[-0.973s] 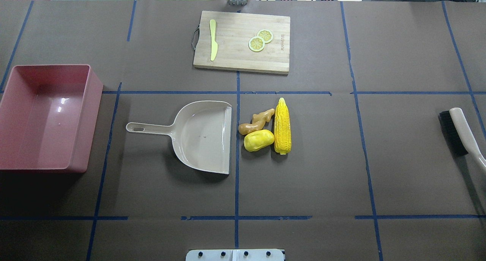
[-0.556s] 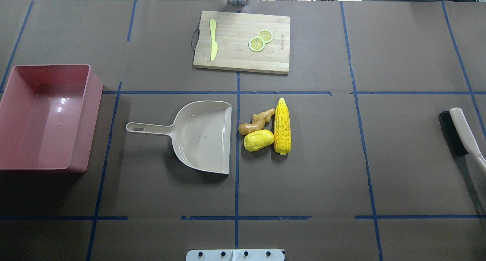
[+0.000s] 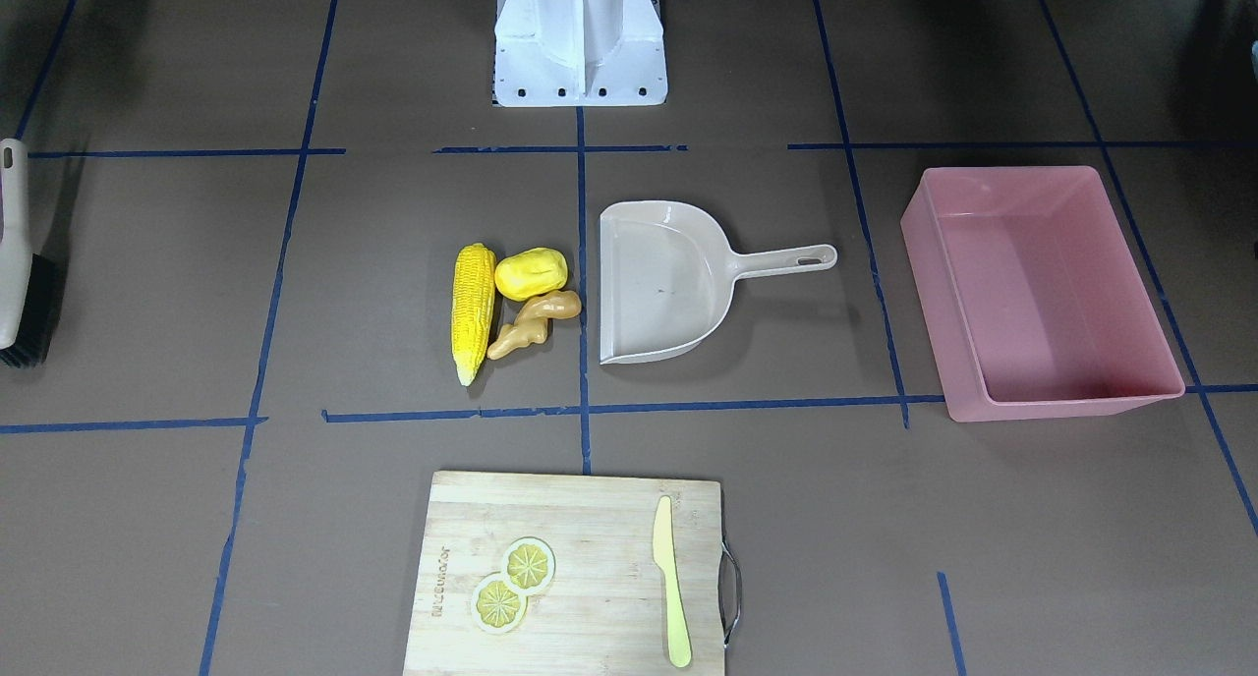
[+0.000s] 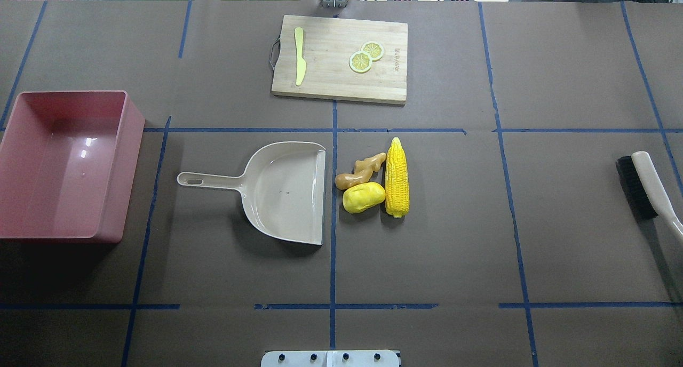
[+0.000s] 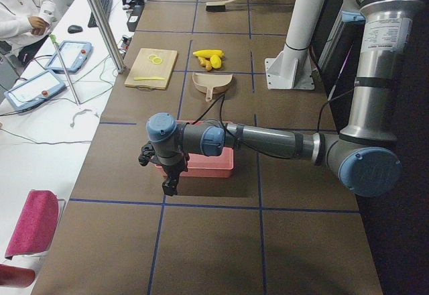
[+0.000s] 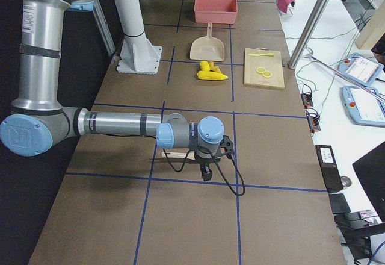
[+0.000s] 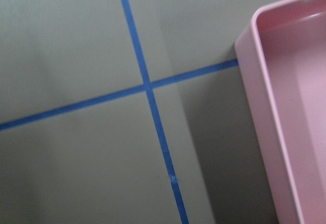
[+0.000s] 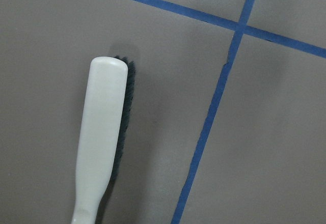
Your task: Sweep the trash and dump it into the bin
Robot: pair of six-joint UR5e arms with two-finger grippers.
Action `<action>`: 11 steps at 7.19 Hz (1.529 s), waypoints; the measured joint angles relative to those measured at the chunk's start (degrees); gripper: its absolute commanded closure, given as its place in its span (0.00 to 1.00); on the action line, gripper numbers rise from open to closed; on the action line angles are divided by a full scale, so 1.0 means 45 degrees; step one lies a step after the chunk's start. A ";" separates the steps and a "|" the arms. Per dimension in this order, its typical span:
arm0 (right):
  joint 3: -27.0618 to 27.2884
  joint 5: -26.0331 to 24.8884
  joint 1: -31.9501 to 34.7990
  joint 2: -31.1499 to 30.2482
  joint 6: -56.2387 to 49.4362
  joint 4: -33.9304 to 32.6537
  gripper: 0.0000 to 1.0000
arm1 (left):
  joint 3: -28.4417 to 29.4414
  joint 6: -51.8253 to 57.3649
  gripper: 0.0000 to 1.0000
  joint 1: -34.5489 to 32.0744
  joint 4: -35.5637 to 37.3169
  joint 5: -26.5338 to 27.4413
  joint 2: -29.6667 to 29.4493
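The corn cob [image 4: 397, 177], the yellow potato-like lump [image 4: 364, 197] and the tan ginger root [image 4: 360, 171] lie together just right of the open mouth of the beige dustpan [image 4: 288, 191]. The pink bin [image 4: 134, 137] stands empty at the far left. My left gripper [image 5: 165, 186] hangs over the table at the bin's outer end; its wrist view shows the bin's corner [image 7: 265, 107]. My right gripper [image 6: 206, 173] hangs over the brush [image 8: 102, 137] at the far right. I cannot tell whether either gripper is open or shut.
A wooden cutting board [image 4: 341, 79] with a pale knife [image 4: 300, 63] and two lemon slices [image 4: 366, 56] lies at the back middle. The brush [image 4: 645, 188] lies near the right edge. Blue tape lines cross the brown table cover.
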 measured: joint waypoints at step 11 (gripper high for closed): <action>0.0363 -0.2772 -0.6017 -0.3074 0.9765 0.8435 1.00 | 0.0035 0.0007 0.00 0.0011 -0.0881 -0.0127 -0.0070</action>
